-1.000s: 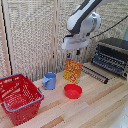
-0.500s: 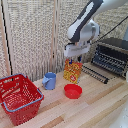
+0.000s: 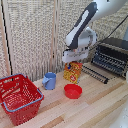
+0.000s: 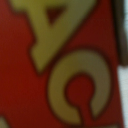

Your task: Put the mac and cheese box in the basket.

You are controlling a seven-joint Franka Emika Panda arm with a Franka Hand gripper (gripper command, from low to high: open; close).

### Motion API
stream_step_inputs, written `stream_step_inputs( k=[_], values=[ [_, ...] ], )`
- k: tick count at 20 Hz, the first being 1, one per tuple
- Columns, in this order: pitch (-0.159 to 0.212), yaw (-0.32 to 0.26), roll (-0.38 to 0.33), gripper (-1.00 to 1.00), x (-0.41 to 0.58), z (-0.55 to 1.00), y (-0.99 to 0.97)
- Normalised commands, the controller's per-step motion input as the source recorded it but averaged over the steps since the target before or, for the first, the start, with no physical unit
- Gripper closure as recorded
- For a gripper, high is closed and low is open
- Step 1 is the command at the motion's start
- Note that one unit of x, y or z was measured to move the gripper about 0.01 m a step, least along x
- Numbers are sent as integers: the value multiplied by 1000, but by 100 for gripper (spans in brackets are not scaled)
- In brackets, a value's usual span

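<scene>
Basket (image 3: 19,98) is sitting nearest in the exterior view, a red wire-style container with blue-grey rim handles, resting on the wooden worktop (image 3: 95,107) at that view's left. Farther back and toward the middle, a small red bowl (image 3: 73,91) is lying on the worktop, with a blue mug (image 3: 49,80) standing just beyond it toward the exterior view's left. Between and just behind those two, the mac and cheese carton (image 3: 73,72) is standing, orange-yellow with red and white print, its base near the bowl's far rim; it is resting on the worktop. It is well apart from the basket.

The white pincer (image 3: 70,60) is hanging directly over the carton's top, carried by the bulky white and black arm (image 3: 86,25) reaching down from the upper right of the exterior view. Its dark fingers are blending into the carton's top edge, but they are spread, not pinching the box. The wrist view is being filled by blurred red cardboard with large yellowish lettering (image 4: 65,75), the carton's face sitting very close to the lens.

Behind, at the exterior view's right, a dark toaster oven (image 3: 110,56) is standing with its door lowered, and a pale folding screen (image 3: 30,35) is closing off the back.
</scene>
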Motion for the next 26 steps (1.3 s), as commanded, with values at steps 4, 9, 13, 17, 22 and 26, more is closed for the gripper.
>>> stream_step_inputs(
  k=[4, 9, 13, 17, 22, 26],
  values=[
    [-4, -49, 0, 100, 35, 0, 0],
    [-1, -34, 2, 100, 3, 65, -11],
    [0, -41, 8, 100, 49, 428, -72],
    [12, -65, 4, 100, 27, 884, -39],
    [33, -35, -14, 100, 60, 1000, 53],
    [65, 7, -11, 100, 319, 999, 502]
  ],
)
